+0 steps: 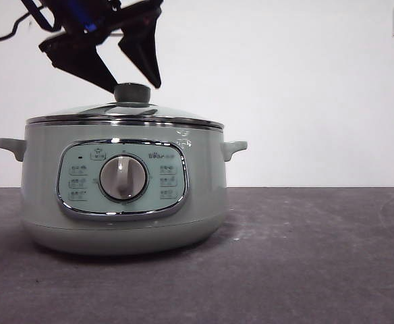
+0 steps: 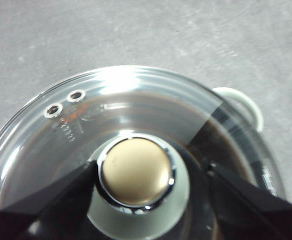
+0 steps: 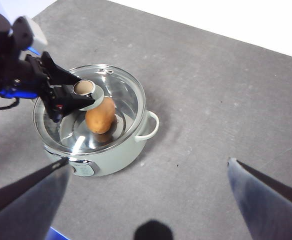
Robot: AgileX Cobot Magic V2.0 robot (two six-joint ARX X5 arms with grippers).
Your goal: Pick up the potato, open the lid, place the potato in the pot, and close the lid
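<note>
Standing near on the left of the grey table (image 1: 305, 263), the pot (image 1: 123, 202) has its lid (image 1: 82, 113) seated on the rim. Inside, the potato (image 3: 101, 116) shows through the glass. The left gripper (image 1: 128, 79) hangs over the lid, its 2 jaws apart, flanking the knob (image 2: 136, 172) without clamping it. The right gripper (image 3: 146, 172) waits high above the table, jaws wide apart, holding nothing. Farther back is a white wall (image 1: 305, 88).

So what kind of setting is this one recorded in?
Probably a lab test bench, not a kitchen: a bare grey table, a plain white wall, and only the pot with the potato under its lid.
</note>
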